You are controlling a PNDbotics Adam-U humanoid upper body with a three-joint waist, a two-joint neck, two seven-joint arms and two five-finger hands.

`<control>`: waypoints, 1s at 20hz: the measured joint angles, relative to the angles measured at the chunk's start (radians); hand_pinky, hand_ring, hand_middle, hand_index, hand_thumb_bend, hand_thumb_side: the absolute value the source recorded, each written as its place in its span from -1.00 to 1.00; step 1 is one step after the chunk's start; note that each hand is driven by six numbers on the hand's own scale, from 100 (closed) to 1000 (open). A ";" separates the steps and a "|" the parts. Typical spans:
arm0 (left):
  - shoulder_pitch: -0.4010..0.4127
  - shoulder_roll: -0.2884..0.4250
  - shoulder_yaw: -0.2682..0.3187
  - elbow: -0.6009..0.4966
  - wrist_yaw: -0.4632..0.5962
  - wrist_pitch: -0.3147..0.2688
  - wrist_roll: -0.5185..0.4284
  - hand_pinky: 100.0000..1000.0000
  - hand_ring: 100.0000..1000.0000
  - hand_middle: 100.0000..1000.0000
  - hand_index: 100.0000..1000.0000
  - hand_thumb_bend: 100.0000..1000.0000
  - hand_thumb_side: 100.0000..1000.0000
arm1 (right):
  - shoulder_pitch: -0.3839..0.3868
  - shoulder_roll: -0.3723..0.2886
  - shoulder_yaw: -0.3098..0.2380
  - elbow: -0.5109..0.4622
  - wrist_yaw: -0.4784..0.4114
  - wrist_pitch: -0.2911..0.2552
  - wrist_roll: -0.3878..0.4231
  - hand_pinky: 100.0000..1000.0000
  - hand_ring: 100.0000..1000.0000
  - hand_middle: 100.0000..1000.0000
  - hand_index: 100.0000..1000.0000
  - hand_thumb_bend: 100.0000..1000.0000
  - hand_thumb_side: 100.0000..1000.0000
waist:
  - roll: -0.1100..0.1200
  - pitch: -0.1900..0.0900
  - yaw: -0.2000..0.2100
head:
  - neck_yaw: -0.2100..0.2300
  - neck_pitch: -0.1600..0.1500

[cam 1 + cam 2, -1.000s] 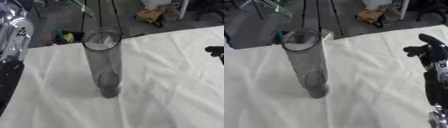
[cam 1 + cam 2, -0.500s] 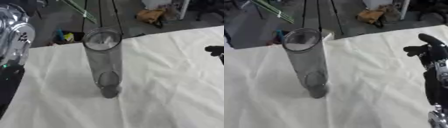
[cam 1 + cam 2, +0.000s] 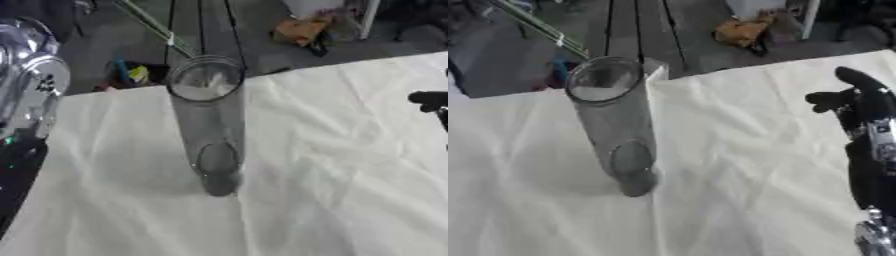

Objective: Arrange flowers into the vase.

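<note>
I am watching the tall clear vase [image 3: 207, 120] standing empty mid-bench [image 3: 332, 200], a green stem [image 3: 540, 31] angling above its rim. My right hand [image 3: 859, 97] is hanging spread above the table at the right; my left I cannot see. A slanted entry risks tipping that narrow vase.

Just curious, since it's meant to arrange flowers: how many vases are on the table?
1: a tall clear vase standing upright on the white cloth, left of the table's middle. No other shows in either view.
</note>
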 measured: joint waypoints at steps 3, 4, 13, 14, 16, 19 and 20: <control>0.001 0.000 -0.005 -0.001 0.023 0.013 0.007 -1.00 -1.00 -1.00 -0.98 -0.79 0.16 | 0.000 0.001 0.000 0.000 0.000 0.000 0.000 0.66 0.32 -0.12 0.65 -1.00 0.65 | 0.000 0.000 0.000 | -0.001 0.000; 0.001 0.000 -0.006 -0.002 0.030 0.017 0.009 -1.00 -1.00 -1.00 -0.98 -0.80 0.16 | 0.000 0.001 0.000 0.000 -0.001 0.000 0.000 0.66 0.32 -0.12 0.65 -1.00 0.65 | 0.000 0.000 0.000 | -0.001 0.000; 0.002 -0.001 -0.021 -0.006 0.049 0.037 0.014 -1.00 -1.00 -1.00 -0.97 -0.81 0.17 | 0.000 0.002 0.000 0.000 -0.001 0.001 0.000 0.66 0.32 -0.12 0.65 -1.00 0.65 | 0.000 0.000 -0.002 | -0.002 0.000; 0.002 -0.001 -0.025 -0.005 0.048 0.040 0.013 -1.00 -1.00 -1.00 -0.97 -0.81 0.18 | 0.000 0.002 0.000 0.000 -0.002 0.001 0.000 0.66 0.32 -0.12 0.65 -1.00 0.65 | 0.000 0.000 -0.003 | -0.002 0.000; 0.002 -0.002 -0.031 0.001 0.046 0.043 0.011 -1.00 -1.00 -1.00 -0.97 -0.81 0.18 | 0.000 0.004 0.000 0.000 -0.003 0.001 0.000 0.67 0.32 -0.12 0.65 -1.00 0.66 | 0.000 0.000 -0.006 | 0.000 0.000; 0.002 -0.007 -0.037 0.013 0.039 0.047 0.009 -1.00 -1.00 -1.00 -0.97 -0.82 0.18 | 0.000 0.007 0.000 0.000 -0.003 0.001 0.001 0.67 0.32 -0.12 0.65 -1.00 0.65 | 0.000 0.000 -0.007 | 0.001 0.000; 0.002 -0.010 -0.037 0.016 0.038 0.047 0.009 -1.00 -1.00 -1.00 -0.97 -0.82 0.18 | 0.000 0.008 0.000 0.000 -0.004 0.002 0.001 0.67 0.32 -0.12 0.65 -1.00 0.65 | 0.000 0.000 -0.007 | 0.001 0.000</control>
